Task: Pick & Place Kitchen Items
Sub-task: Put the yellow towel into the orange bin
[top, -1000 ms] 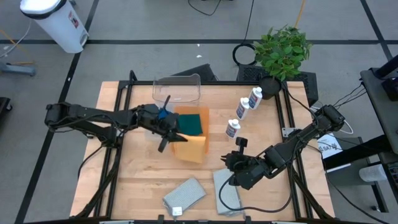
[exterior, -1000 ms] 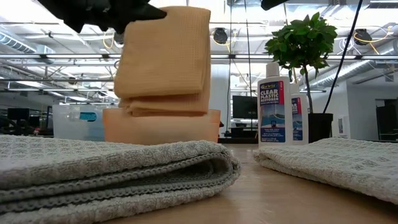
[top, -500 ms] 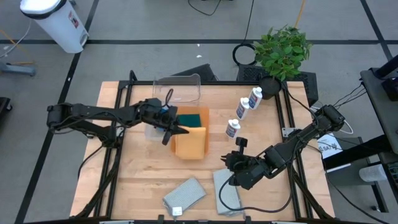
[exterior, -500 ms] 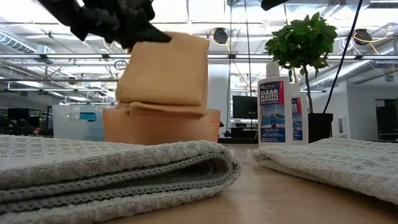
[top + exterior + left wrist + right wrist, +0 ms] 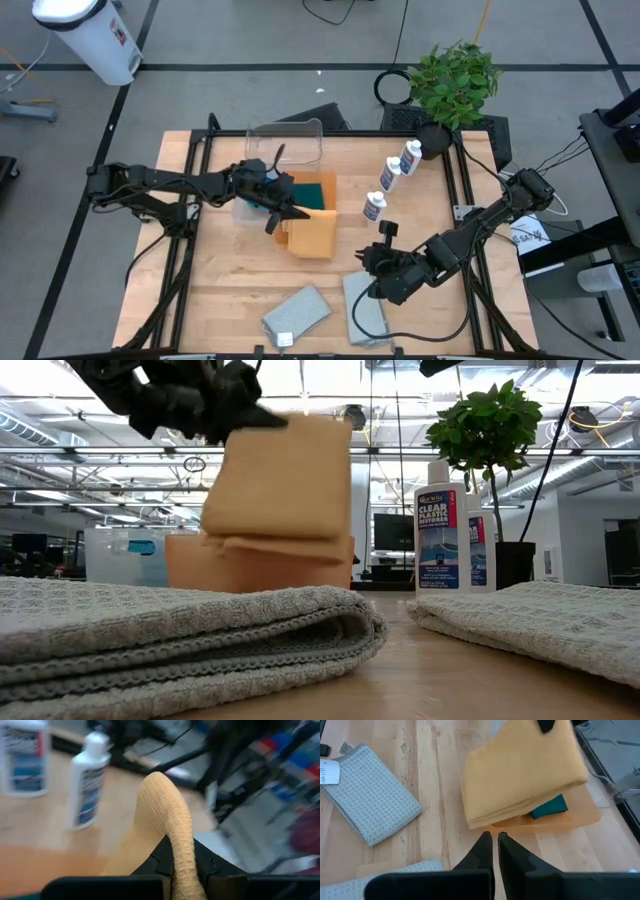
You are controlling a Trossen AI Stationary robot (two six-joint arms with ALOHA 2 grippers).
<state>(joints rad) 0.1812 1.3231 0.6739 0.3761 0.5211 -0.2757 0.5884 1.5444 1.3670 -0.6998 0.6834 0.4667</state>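
**A:** Starting on the left of the table: the left gripper (image 5: 276,207) is up off the wood, pinching an orange cloth (image 5: 311,233) by its folded edge. Look at the left wrist view, the fold (image 5: 172,827) humps right up between the two dark fingers (image 5: 159,862), pressed tight on it.

**B:** And it hangs like a soft, light thing. In the low view the orange cloth (image 5: 285,475) droops from the pinch in a flat sheet, its lower edge touching or just above the orange bin (image 5: 260,563) underneath. No stiffness at all, I'd say; a grip on the doubled edge is the sensible place, since one loose layer could well slip free.

**A:** Just beyond it, a dark green pad (image 5: 310,191) peeks out beside the cloth, with the clear tub (image 5: 285,142) behind.

**B:** Moving right, three white bottles (image 5: 391,178) stand in a slanting row, apart from the cloth. Those look rigid and smooth, easy to tip, so I'd take them round the body.

**A:** Near the front edge, two grey cloths (image 5: 296,313) lie folded flat. Same soft stuff by the look of it.

**B:** And the right gripper (image 5: 381,263) waits high over the table, just past the grey cloth nearest it. From its own wrist view the fingers (image 5: 483,851) sit nearly together, only a sliver between them, holding nothing.

**A:** Potted plant (image 5: 455,80) at the far right corner, not part of this.
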